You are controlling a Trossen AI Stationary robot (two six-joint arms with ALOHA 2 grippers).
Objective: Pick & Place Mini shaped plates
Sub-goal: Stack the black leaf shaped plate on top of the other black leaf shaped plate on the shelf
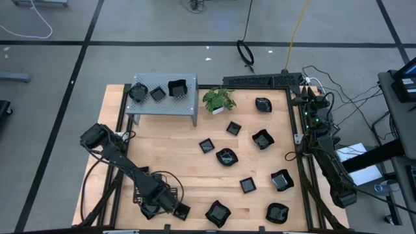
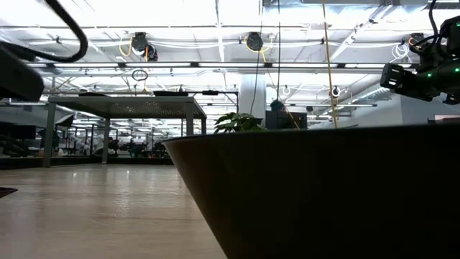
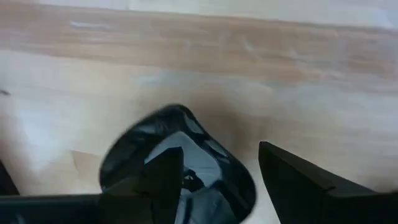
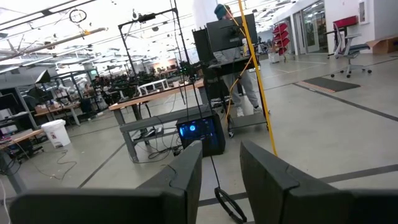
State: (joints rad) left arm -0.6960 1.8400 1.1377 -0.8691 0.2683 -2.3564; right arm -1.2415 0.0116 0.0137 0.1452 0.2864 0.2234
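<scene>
Several small glossy black plates lie scattered on the wooden table [image 1: 175, 162]. Three more sit on a grey perforated stand [image 1: 162, 107] at the far left. My left gripper [image 1: 168, 203] is low over the near left part of the table, open. In the left wrist view it [image 3: 219, 155] straddles the rim of a rounded black plate [image 3: 186, 137] that rests flat on the wood, one finger over the plate's hollow and the other outside it. My right gripper [image 4: 221, 146] is open and parked beyond the table's right edge [image 1: 344, 195], pointing into the room. My left gripper comes at the rounded plate from above. One finger [image 3: 163, 180] is over the plate's inside and the other [image 3: 298, 186] stands outside its rim [image 3: 245, 180]. I cannot tell whether either finger touches it.
A small green potted plant [image 1: 218, 99] stands at the far middle, beside the stand. A square plate [image 1: 182, 211] and a wavy one [image 1: 218, 213] lie just right of my left gripper. In the low view, one plate's dark wall [image 2: 323, 194] fills the foreground. Cables run along the right edge.
</scene>
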